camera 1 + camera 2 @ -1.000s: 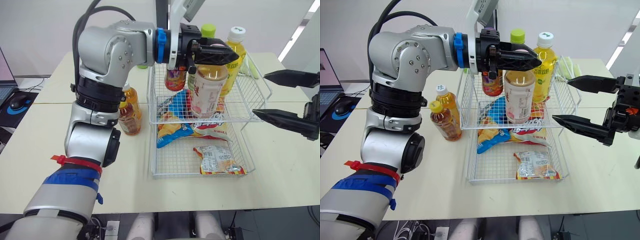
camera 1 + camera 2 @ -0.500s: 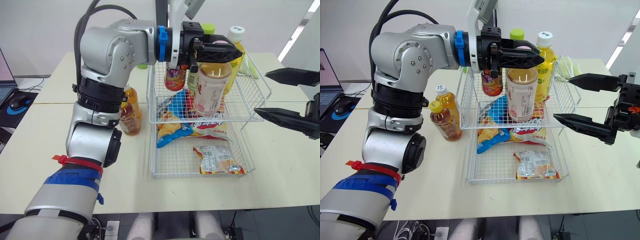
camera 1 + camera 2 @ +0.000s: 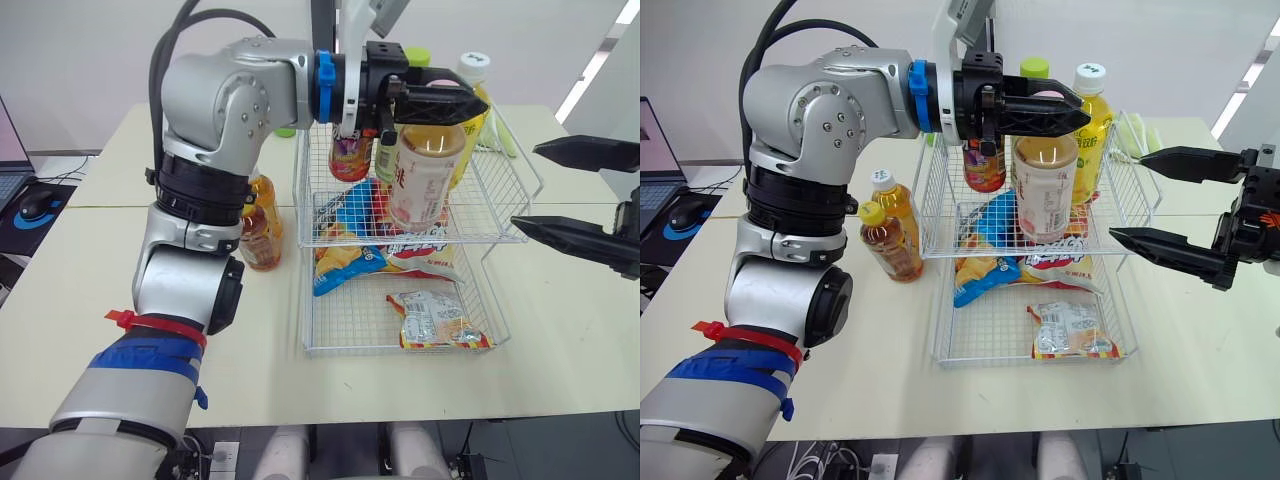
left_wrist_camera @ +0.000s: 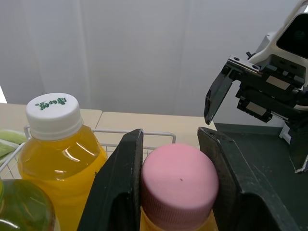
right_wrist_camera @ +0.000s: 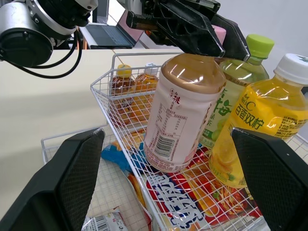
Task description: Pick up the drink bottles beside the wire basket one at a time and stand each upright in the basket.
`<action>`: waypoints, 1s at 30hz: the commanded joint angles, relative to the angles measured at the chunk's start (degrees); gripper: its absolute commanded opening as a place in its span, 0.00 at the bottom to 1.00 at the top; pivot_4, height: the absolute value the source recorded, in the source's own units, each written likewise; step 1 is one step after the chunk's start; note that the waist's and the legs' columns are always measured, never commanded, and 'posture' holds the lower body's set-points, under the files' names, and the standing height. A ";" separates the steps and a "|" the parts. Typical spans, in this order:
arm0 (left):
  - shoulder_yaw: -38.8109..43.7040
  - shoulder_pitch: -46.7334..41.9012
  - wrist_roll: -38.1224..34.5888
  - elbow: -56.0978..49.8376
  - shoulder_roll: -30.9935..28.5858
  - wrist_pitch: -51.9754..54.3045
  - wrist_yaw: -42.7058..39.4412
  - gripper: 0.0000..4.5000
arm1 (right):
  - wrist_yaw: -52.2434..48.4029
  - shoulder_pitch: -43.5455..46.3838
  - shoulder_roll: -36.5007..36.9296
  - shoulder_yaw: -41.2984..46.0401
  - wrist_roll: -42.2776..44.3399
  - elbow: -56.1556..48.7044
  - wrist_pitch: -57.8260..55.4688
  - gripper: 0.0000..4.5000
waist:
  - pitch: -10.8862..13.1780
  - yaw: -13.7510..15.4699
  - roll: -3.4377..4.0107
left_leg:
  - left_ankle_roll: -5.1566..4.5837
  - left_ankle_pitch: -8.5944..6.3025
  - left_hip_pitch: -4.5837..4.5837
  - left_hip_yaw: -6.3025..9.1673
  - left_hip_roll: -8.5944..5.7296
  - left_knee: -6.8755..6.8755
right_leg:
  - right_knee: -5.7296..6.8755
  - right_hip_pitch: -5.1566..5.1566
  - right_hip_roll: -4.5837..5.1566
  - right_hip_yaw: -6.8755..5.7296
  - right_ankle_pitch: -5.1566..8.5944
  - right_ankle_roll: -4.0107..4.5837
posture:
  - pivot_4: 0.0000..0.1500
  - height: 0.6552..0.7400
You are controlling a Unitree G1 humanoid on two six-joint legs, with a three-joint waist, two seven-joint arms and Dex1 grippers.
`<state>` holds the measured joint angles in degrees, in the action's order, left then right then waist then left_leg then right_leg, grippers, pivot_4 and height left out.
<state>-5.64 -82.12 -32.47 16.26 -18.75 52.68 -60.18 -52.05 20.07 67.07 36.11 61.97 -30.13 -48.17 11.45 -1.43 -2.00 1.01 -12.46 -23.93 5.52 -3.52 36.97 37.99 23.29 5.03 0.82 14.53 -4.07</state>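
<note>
Progress: your left gripper (image 4: 171, 137) clamped the milk-tea bottle (image 3: 422, 180) in the wire basket (image 3: 520, 160); two tea bottles (image 3: 262, 240) stood outside, right gripper (image 3: 525, 187) gaped wide

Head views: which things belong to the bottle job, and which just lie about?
Job: wire basket; milk tea bottle in left claw; two amber bottles beside it; yellow bottle, green bottle inside.
Lying about: snack bags; laptop; mouse.

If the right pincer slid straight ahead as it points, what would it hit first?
Probably the pale brown drink bottle with a pink cap, ahead of the open right pincer in the white wire basket's upper tier. The basket's near wire side might catch it first; depth is unclear.
</note>
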 commanded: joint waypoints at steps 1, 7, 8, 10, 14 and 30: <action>1.78 -2.80 1.53 -0.56 -0.19 -5.74 0.31 0.31 | 0.45 0.27 1.02 2.31 0.43 -0.59 0.43 1.00 | 0.00 0.00 0.00 | 0.00 0.00 0.00 0.00 0.00 0.00 | 0.00 0.00 0.00 0.00 0.00 0.00 | 1.00 1.00; 1.39 -3.83 3.92 2.31 -0.66 -7.77 0.66 0.31 | 0.15 0.69 0.76 0.93 0.51 -0.32 1.03 1.00 | 0.00 0.01 0.00 | 0.00 0.00 0.00 -0.01 0.00 0.00 | 0.00 0.00 0.00 0.01 0.00 0.00 | 1.00 1.00; 1.81 -3.79 3.42 2.64 -0.53 -6.16 1.08 0.31 | 0.03 0.89 0.71 0.41 0.33 -0.19 1.28 1.00 | 0.00 0.01 0.00 | 0.00 0.00 0.00 -0.01 0.00 0.00 | 0.00 0.00 0.00 0.00 0.00 0.00 | 1.00 1.00; 2.28 -3.69 2.57 3.11 -0.57 -3.15 1.53 0.31 | -0.11 1.74 0.61 -0.86 0.30 0.23 1.77 1.00 | 0.00 -0.05 0.00 | 0.00 0.00 0.00 -0.01 0.00 0.00 | 0.00 0.00 0.00 0.00 0.00 0.00 | 1.00 1.00; 2.27 -3.01 2.92 3.02 -0.90 -1.15 1.96 0.31 | -1.08 3.05 0.90 -2.83 -0.14 1.07 2.37 1.00 | 0.00 -0.08 0.00 | 0.00 0.00 -0.01 0.01 0.00 0.00 | 0.01 0.01 -0.01 -0.02 0.00 0.00 | 1.00 1.00; 3.11 -2.12 3.03 1.17 -0.40 -2.43 2.05 0.31 | -2.34 6.64 0.73 -6.46 1.14 1.66 2.31 1.00 | 0.00 -0.05 0.00 | 0.00 0.00 0.00 0.00 0.00 0.00 | 0.01 0.01 0.00 0.00 0.00 0.00 | 1.00 1.00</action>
<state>-5.20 -82.47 -28.53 19.19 -19.20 52.02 -58.82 -54.05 25.58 67.18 28.96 62.12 -28.33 -46.70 11.45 -1.49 -2.00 1.01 -12.46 -23.94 5.53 -3.52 36.98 38.00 23.30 5.03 0.81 14.53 -4.07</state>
